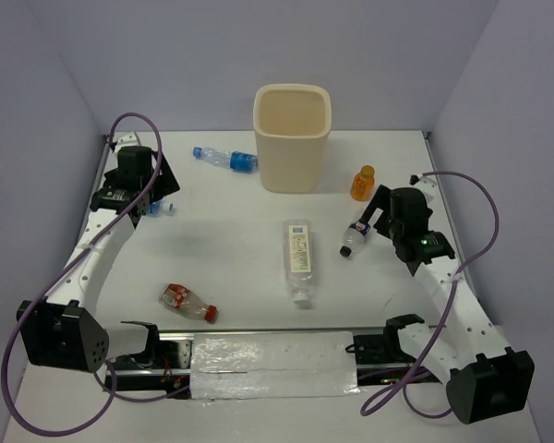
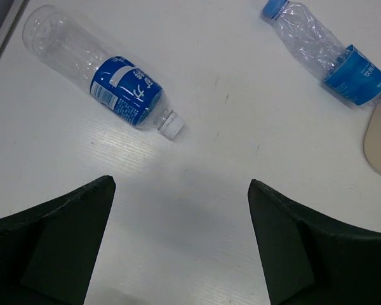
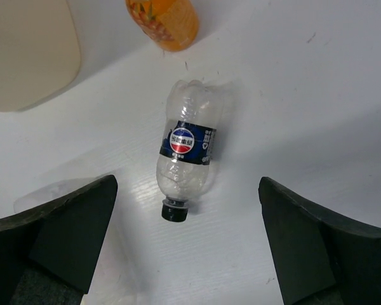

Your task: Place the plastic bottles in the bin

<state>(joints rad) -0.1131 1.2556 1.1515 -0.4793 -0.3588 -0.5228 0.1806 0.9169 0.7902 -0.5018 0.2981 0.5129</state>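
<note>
The cream bin (image 1: 292,138) stands at the back centre. Several plastic bottles lie on the table: a blue-capped one (image 1: 226,159) left of the bin, a blue-labelled clear one (image 2: 108,79), a white-labelled one (image 1: 298,258), a red-capped one (image 1: 188,302) and a dark-labelled one (image 3: 189,149). A small orange one (image 1: 363,183) stands right of the bin. My left gripper (image 2: 181,190) hangs open over bare table, short of the blue-labelled bottle. My right gripper (image 3: 187,184) is open above the dark-labelled bottle's cap end, not touching it.
Grey walls close in the table on three sides. A rail with a foil-covered strip (image 1: 272,353) runs along the near edge between the arm bases. Purple cables (image 1: 485,268) loop beside both arms. The bin's lower side shows at the right of the left wrist view.
</note>
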